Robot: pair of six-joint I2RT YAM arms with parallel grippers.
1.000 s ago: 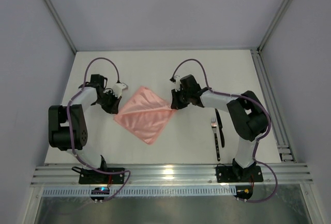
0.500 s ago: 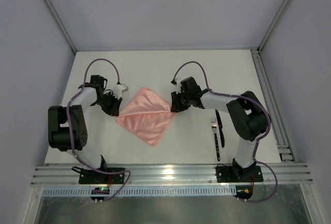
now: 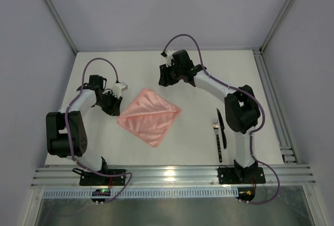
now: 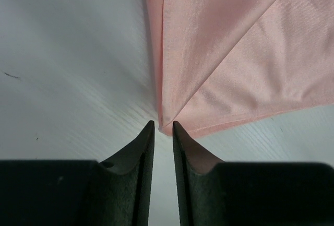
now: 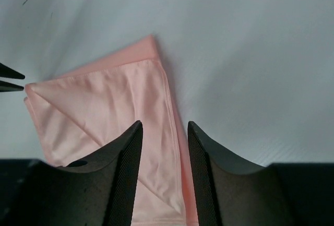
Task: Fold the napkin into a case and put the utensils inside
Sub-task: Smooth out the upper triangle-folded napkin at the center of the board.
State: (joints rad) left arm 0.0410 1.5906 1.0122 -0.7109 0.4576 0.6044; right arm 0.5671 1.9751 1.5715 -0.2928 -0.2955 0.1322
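On the tabletop [image 3: 156,147], napkin [image 3: 150,115] folded once, case unfinished, fork [image 3: 216,134] and knife [image 3: 222,128] untouched; my left end effector [image 4: 161,128] nearly pressed together at its corner, right end effector [image 5: 163,130] spread, empty.

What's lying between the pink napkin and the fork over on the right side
Nothing: in the top external view, only bare white table separates the napkin from the fork. The other dark utensil lies just beyond the fork.

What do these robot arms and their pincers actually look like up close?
Both arms have white tubular links joined by chunky black joints, with a thin purple cable looping along each. The left gripper and right gripper each end in two matte black, slightly textured fingers tapering to points. No markings are visible.
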